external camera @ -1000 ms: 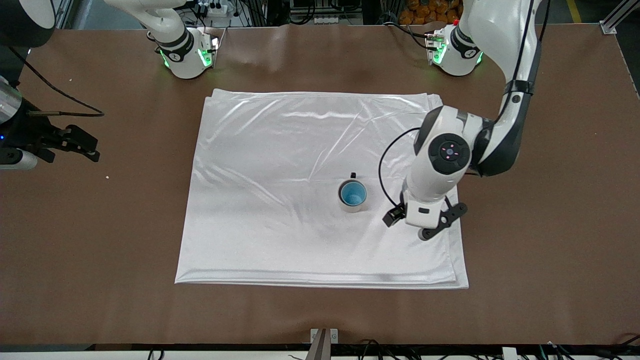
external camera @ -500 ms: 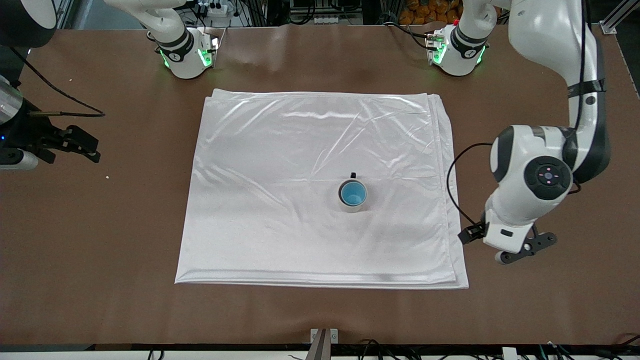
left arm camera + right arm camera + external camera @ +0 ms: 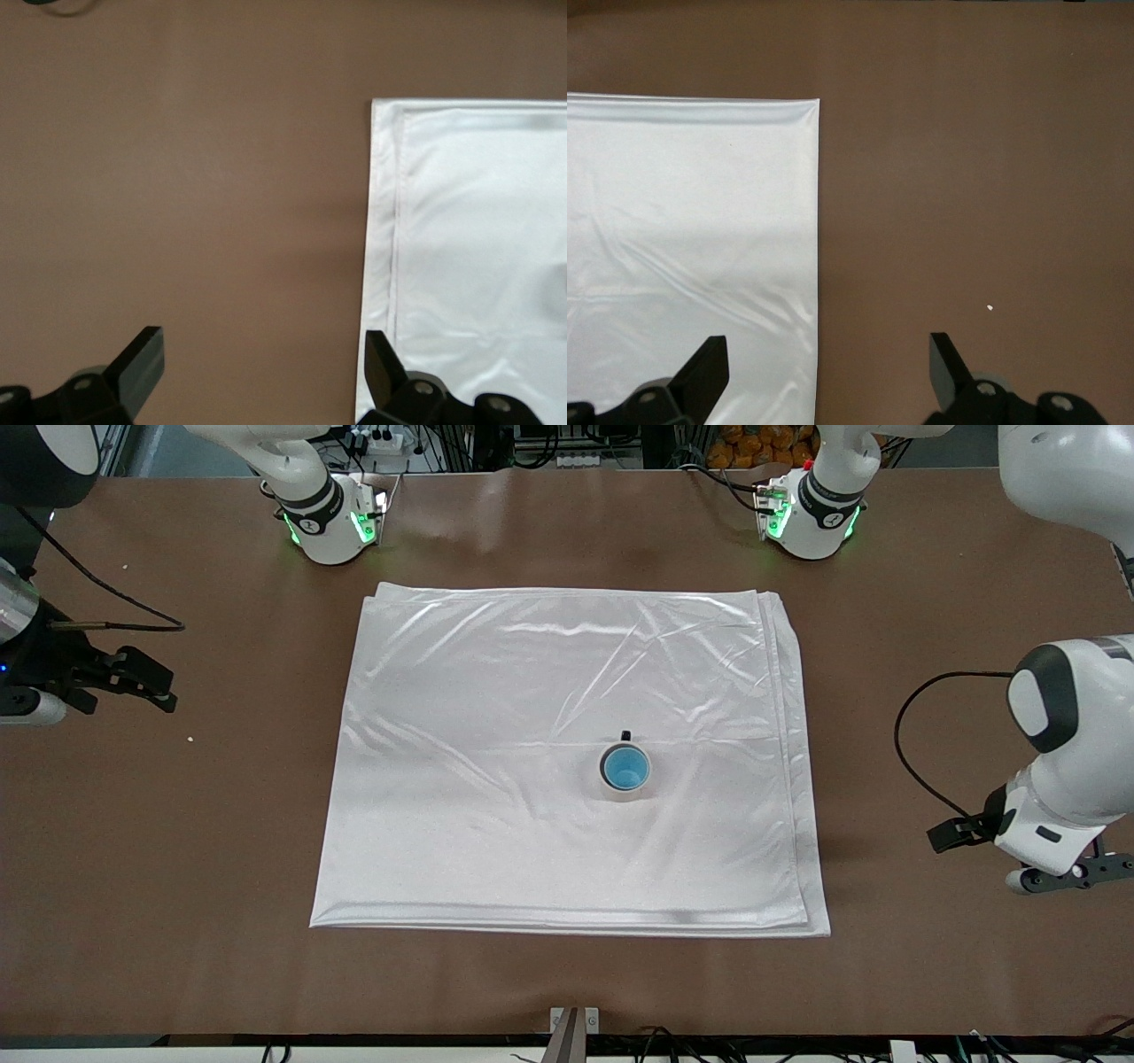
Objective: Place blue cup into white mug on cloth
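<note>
The blue cup [image 3: 625, 767] sits upright inside the white mug [image 3: 625, 791], whose black handle points toward the robots' bases. The mug stands on the white cloth [image 3: 496, 691], toward the left arm's end and a little nearer the front camera than the cloth's middle. My left gripper [image 3: 1048, 856] is open and empty over bare table off the cloth's edge. Its wrist view shows open fingers [image 3: 142, 363] and the cloth's corner [image 3: 478, 230]. My right gripper [image 3: 133, 680] waits open and empty over the table at the right arm's end. Its wrist view shows the cloth's edge [image 3: 691, 221].
The two arm bases [image 3: 328, 518] [image 3: 811, 509] stand along the table's back edge. A black cable [image 3: 106, 589] trails over the table near the right gripper. A small white speck [image 3: 190, 739] lies on the brown table. A metal bracket [image 3: 574, 1020] sits at the front edge.
My left arm has swung away from beside the mug, off the cloth, out over bare table at its own end. The cup, mug and right arm have not moved.
</note>
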### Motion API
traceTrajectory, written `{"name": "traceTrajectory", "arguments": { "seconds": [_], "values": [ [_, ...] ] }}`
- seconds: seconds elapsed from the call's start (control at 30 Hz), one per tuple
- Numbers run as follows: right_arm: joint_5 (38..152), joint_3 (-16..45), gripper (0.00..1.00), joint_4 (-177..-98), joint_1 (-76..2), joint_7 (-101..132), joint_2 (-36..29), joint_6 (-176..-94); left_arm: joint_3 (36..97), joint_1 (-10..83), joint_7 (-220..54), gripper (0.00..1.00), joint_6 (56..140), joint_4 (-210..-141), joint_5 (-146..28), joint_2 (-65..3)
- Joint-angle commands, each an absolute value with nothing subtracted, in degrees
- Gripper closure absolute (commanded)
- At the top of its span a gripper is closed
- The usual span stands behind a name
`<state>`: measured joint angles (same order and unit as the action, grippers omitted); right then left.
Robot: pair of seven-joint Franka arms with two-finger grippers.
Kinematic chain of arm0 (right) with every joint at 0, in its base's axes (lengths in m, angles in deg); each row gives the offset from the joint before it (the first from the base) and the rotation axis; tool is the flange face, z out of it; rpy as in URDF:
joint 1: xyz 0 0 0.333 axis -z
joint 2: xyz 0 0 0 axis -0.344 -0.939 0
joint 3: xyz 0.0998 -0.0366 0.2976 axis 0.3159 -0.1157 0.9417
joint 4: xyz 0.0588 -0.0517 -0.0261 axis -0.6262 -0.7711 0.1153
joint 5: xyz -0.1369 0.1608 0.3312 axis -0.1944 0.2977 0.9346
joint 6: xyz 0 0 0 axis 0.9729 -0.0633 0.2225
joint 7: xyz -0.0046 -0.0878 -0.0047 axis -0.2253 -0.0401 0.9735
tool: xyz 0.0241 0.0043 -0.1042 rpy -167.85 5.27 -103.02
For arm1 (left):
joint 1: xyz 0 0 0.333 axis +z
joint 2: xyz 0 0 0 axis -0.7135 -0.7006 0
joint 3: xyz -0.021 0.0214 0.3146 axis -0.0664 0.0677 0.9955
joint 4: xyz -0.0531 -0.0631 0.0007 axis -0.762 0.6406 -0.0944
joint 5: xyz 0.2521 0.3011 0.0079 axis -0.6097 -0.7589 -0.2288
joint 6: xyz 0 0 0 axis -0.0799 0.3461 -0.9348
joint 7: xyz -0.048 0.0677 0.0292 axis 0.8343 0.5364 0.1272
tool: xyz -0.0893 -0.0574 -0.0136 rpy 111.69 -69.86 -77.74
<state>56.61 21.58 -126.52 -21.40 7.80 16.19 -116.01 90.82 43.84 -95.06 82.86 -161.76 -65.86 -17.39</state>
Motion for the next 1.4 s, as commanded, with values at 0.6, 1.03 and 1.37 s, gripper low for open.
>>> {"name": "traceTrajectory", "arguments": {
  "seconds": [0.6,1.03,1.37],
  "values": [
    [56.9,21.2,0.0,-127.3,-21.6,8.2,17.5,-116.3,82.8,47.6,-96.1,0.0,68.5,-165.7,-68.3,-5.7],
    [56.9,21.2,0.0,-127.3,-21.7,8.2,17.5,-116.2,82.8,47.6,-96.7,0.0,68.6,-165.3,-71.4,-5.8],
    [56.9,21.3,0.0,-127.4,-21.8,8.1,17.5,-116.1,82.8,47.6,-96.5,0.0,68.8,-164.9,-70.7,-5.8]
  ]
}}
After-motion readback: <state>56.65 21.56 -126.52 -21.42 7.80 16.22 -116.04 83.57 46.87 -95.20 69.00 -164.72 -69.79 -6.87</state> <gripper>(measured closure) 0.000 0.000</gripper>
